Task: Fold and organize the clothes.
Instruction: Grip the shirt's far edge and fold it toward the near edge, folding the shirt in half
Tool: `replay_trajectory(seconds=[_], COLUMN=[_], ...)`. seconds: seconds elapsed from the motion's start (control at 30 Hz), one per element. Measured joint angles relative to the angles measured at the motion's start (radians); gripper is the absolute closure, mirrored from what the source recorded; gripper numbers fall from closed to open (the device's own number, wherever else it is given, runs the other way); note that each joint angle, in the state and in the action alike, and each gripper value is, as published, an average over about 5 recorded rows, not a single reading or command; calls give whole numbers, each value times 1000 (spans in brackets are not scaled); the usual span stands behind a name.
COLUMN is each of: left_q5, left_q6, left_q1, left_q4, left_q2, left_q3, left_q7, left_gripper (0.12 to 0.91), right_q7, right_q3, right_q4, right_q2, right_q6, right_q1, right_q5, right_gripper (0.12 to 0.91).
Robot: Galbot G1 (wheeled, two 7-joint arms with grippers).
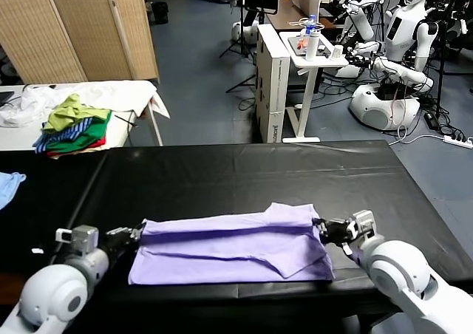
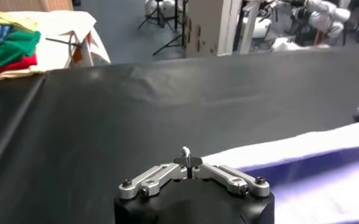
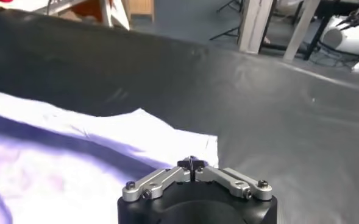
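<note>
The light lavender T-shirt [image 1: 236, 249] lies folded lengthwise on the black table [image 1: 236, 171], near its front edge. My left gripper [image 1: 139, 233] is at the shirt's left end, jaws closed on the upper fold's edge. A sliver of pale fabric shows at its tips in the left wrist view [image 2: 186, 159], where the shirt [image 2: 301, 152] stretches away. My right gripper [image 1: 319, 229] is at the shirt's right end, jaws closed on the fabric corner. In the right wrist view this gripper [image 3: 191, 163] sits at the shirt's [image 3: 75, 152] edge. The upper fold runs taut between both grippers.
A green, yellow and striped pile of garments [image 1: 74, 127] lies on a white table [image 1: 140, 94] at the back left. A light blue garment [image 1: 9, 185] lies at the left edge. Other robots [image 1: 399, 46] and a white cart [image 1: 284, 75] stand beyond the table.
</note>
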State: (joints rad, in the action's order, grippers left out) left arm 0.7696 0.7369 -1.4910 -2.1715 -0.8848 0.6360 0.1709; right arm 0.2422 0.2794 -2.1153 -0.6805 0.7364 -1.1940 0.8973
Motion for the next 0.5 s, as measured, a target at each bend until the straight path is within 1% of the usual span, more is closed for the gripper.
replay_trajectory(seconds=[0.3,0.43,0.5], left_q5=[-48,-68,-78], left_q6=[0,-2,-4], left_q1=[-56,-69,-73], left_q4=[-4,-4,-2], left_q2=[-25,-32,-37], left_q3=[7,10,10], left_q7=[-9,-17,-19], left_gripper=[884,884,884], right_q7=[-5,-18,-22], right_q3=[5,3,5], right_q4=[-14,-15,-21], right_q2=[17,17,18], right_q6=[0,0,0], right_q1=[-36,-48,-54], right_q5=[-6,-13,-12], right_gripper=[885,884,871])
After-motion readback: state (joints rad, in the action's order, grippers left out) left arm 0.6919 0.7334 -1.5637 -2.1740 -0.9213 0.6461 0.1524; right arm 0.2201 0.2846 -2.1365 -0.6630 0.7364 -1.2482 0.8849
